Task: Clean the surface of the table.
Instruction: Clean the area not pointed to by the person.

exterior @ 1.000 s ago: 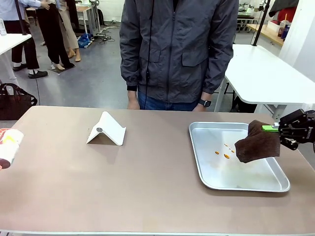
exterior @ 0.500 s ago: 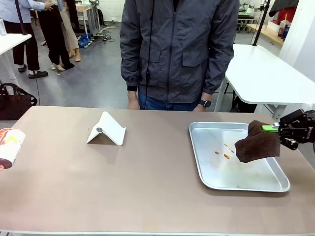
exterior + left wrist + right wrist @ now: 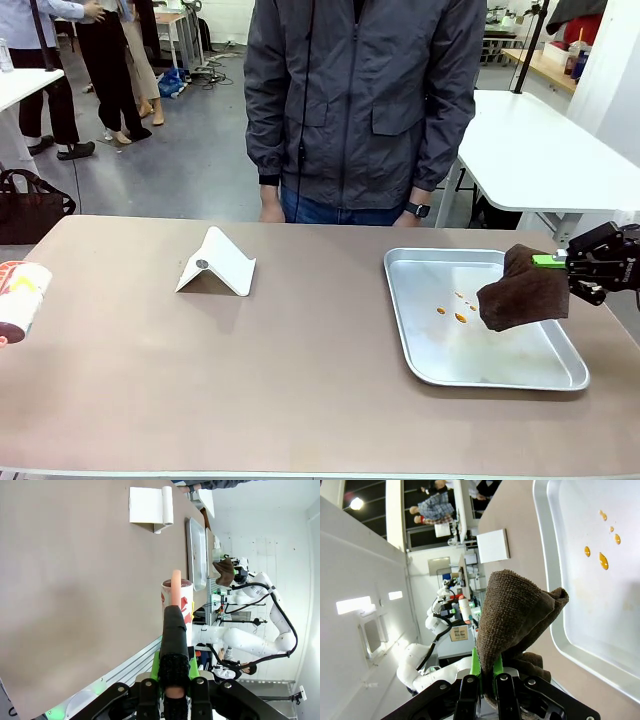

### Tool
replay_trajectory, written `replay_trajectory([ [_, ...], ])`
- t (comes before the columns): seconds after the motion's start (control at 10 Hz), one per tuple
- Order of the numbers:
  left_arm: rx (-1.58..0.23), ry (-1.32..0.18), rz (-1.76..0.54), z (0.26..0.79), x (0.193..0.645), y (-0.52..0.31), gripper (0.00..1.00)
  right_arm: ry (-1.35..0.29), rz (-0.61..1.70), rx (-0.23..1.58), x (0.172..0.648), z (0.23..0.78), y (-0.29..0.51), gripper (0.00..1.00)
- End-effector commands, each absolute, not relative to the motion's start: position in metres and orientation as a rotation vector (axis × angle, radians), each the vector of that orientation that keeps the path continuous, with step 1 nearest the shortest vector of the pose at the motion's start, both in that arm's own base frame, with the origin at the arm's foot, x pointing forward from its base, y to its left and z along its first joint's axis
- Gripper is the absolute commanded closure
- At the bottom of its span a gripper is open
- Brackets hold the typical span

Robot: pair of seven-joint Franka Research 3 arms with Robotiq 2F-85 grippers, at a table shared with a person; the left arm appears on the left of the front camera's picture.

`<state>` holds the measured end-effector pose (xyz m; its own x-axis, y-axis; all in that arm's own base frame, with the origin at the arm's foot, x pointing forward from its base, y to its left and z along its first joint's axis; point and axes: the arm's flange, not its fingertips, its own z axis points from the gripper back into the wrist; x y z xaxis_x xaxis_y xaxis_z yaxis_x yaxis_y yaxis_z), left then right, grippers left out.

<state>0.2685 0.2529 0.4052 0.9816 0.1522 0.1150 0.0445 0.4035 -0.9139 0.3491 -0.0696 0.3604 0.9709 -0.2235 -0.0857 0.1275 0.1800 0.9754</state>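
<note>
We risk smearing the orange drops (image 3: 460, 317) across the tray (image 3: 393, 290): our right gripper (image 3: 552, 262) pinches the brown cloth (image 3: 522, 290) over it, left gripper (image 3: 175, 617) holding a container.

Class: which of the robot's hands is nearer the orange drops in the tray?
Right. The right hand, gripping a brown cloth, hangs at the tray's right rim beside the drops; the left hand holds a container at the table's left end.
</note>
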Motion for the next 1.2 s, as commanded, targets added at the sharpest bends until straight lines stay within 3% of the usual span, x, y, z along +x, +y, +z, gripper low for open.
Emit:
replay_trajectory([
  [0.0,-1.154,-0.197,0.066,0.409,0.268,0.252,0.78,-0.072,-0.249,1.368,0.348,0.364,-0.069,1.0],
  [0.5,-1.154,-0.197,0.066,0.409,0.268,0.252,0.78,-0.072,-0.249,1.368,0.348,0.364,-0.069,1.0],
  [0.6,-1.154,-0.197,0.066,0.409,0.268,0.252,0.78,-0.083,-0.248,1.368,0.349,0.36,-0.07,0.9],
  [0.7,-1.154,-0.197,0.066,0.409,0.268,0.252,0.78,-0.068,-0.167,1.348,0.358,0.363,-0.06,0.9],
  [0.9,-1.154,-0.197,0.066,0.409,0.268,0.252,0.78,-0.268,-0.086,0.909,0.378,0.378,-0.036,0.9],
  [1.1,-1.154,-0.197,0.066,0.409,0.268,0.252,0.78,-0.281,0.0,0.61,0.392,0.388,-0.02,0.9],
])
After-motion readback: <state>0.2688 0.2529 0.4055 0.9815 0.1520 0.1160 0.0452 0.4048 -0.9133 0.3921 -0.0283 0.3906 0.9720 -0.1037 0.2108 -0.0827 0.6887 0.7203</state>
